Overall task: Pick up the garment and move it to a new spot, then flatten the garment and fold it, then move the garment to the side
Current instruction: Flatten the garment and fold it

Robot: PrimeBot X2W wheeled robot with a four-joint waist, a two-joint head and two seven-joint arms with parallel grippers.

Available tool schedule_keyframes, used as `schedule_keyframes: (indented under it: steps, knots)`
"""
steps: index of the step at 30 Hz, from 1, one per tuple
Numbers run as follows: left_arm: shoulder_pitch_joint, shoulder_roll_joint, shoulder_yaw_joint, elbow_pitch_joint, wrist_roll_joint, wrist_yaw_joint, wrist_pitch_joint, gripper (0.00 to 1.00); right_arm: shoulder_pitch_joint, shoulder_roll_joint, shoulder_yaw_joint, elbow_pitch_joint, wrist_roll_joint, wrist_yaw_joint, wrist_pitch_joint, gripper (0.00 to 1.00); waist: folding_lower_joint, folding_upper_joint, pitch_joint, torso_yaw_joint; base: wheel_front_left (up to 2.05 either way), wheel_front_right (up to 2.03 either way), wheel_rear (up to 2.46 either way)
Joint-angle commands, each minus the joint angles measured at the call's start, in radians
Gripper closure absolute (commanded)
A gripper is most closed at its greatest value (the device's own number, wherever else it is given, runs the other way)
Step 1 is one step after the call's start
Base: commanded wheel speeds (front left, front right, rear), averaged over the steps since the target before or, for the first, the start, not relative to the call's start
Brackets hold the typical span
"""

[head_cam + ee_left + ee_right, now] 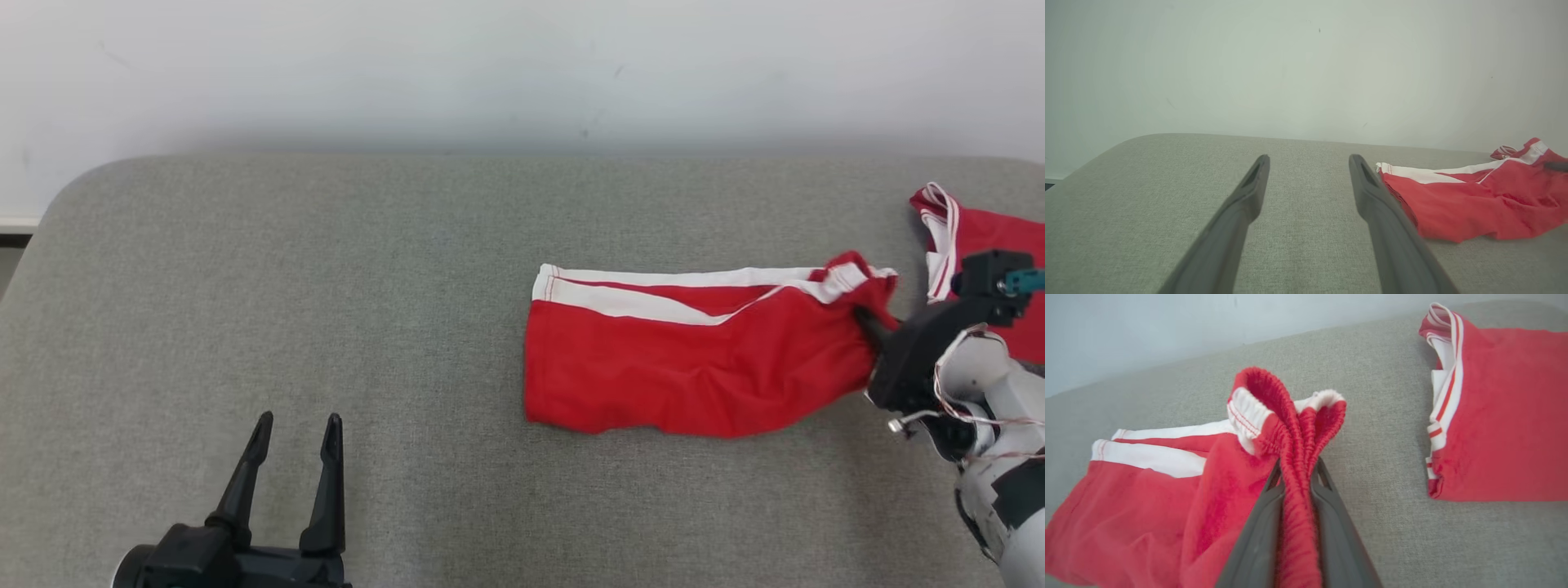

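Observation:
The garment (686, 367) is a pair of red shorts with white side stripes, lying folded on the grey cushioned surface (326, 269) right of centre. My right gripper (867, 322) is shut on its bunched elastic waistband at the right end. In the right wrist view the waistband (1290, 428) is pinched between the two fingers (1261, 531) and bulges above their tips. My left gripper (295, 429) stands open at the lower left, well away from the cloth. The left wrist view shows the garment (1474, 200) just right of the open fingers (1372, 196).
A second red piece with white and red trim (980, 253) lies folded at the right edge, a short gap from the shorts; it is also in the right wrist view (1506, 416). A pale wall (522, 73) runs behind the surface. Bare grey fabric spreads left and front.

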Motion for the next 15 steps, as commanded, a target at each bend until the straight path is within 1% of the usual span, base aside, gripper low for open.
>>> schedule_keyframes:
  steps: [1, 3, 7, 11, 15]
  knots:
    - [0.01, -0.005, 0.003, 0.002, 0.003, 0.001, -0.003, 0.0, 0.001, 0.012, -0.004, -0.034, 0.053, -0.003, 0.032, 1.0, 0.0001, -0.0001, -0.012, -0.011, 0.0, 0.0, 0.0]
    - [0.009, -0.006, 0.0, 0.003, 0.003, 0.001, -0.003, 0.0, -0.001, 0.013, -0.005, -0.075, 0.112, -0.003, 0.077, 1.0, 0.0001, -0.0001, -0.015, -0.013, 0.0, 0.0, 0.0]
    - [0.008, -0.01, -0.005, 0.007, 0.003, 0.001, -0.003, 0.0, -0.003, 0.041, -0.026, -0.126, 0.22, -0.003, 0.151, 1.0, 0.0001, -0.0001, -0.022, -0.012, 0.0, 0.0, 0.0]
    - [0.007, -0.013, -0.013, 0.009, 0.001, 0.001, -0.003, 0.0, -0.015, 0.089, -0.047, -0.122, 0.281, -0.003, 0.203, 1.0, 0.0001, -0.0001, -0.024, -0.001, 0.0, 0.0, 0.0]
    - [0.001, -0.017, -0.019, 0.008, -0.003, 0.001, -0.003, 0.0, -0.04, 0.15, -0.067, -0.09, 0.305, -0.003, 0.229, 1.0, 0.0001, -0.0001, -0.017, 0.016, 0.0, 0.0, 0.0]
